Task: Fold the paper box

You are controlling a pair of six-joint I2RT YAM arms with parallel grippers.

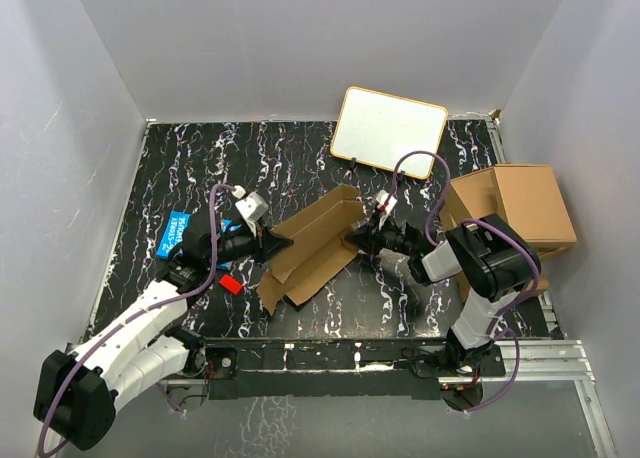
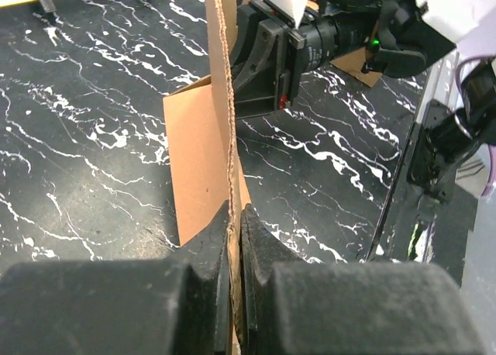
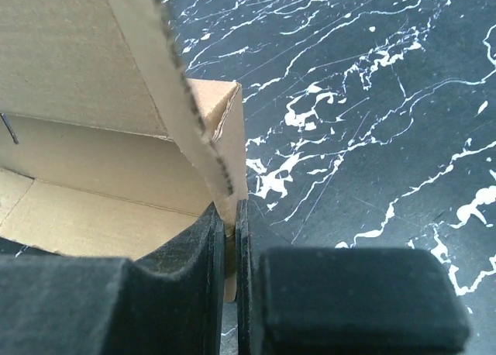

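Left pincer (image 1: 287, 242) and right pincer (image 1: 356, 240) both pinching the paper box (image 1: 318, 240)
It sits half-folded in the middle of the tabletop (image 1: 180, 168), one cardboard edge clamped in each. Guessing if they tug apart or twist unevenly, a flap creases wrong or slips free.

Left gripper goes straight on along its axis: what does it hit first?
The left gripper is clamped on the paper box, whose wall runs ahead; past that, probably the right gripper facing it, depth unclear.
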